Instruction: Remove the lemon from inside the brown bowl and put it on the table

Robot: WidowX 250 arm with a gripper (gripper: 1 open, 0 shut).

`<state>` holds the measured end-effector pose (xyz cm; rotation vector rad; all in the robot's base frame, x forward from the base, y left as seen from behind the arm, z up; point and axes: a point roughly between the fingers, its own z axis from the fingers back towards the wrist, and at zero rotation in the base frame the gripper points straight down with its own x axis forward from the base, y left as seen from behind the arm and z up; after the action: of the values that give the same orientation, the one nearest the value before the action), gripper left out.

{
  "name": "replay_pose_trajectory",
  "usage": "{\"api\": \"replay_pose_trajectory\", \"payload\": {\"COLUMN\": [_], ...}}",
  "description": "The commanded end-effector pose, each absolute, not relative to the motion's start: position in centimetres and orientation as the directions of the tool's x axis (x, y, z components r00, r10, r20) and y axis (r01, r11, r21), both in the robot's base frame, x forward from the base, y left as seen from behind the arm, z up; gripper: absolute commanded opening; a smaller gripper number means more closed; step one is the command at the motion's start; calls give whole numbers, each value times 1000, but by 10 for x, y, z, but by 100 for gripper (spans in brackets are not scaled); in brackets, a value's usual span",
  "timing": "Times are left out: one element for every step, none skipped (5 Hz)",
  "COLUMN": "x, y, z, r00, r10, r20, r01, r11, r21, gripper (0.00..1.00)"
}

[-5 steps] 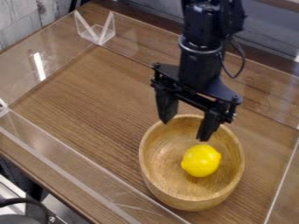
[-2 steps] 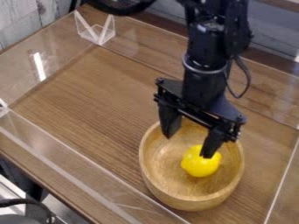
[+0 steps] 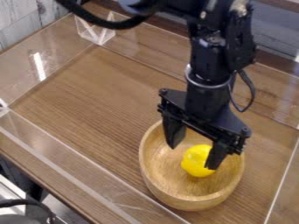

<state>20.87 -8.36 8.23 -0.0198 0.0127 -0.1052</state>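
Open-jawed gripper (image 3: 198, 146) hangs over the lemon (image 3: 197, 161) inside the brown bowl (image 3: 160, 174) near the table's (image 3: 93, 96) front edge; light, firm, smooth, likely to roll; best pinched across its middle.

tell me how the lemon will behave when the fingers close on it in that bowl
The lemon is round and smooth, so it may squirt sideways if the open gripper closes off-centre. The brown bowl curves inward, so a slipped lemon would probably roll back toward the middle. It looks small and firm, so likely light and unlikely to deform.
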Motion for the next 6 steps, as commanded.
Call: {"api": "replay_pose_trajectory", "payload": {"x": [210,207,205,203,202,201], "y": [-90,-93,-96,-99,-100,-101], "z": [88,83,79,76,73,70], "r00": [993,993,992,991,991,990], "r10": [-111,-110,-113,-120,-124,-128], "r20": [36,42,49,53,59,61], "r01": [112,112,116,123,128,132], "r11": [993,993,992,991,990,989], "r21": [-38,-46,-53,-57,-62,-66], "gripper": [100,100,100,100,100,100]}}
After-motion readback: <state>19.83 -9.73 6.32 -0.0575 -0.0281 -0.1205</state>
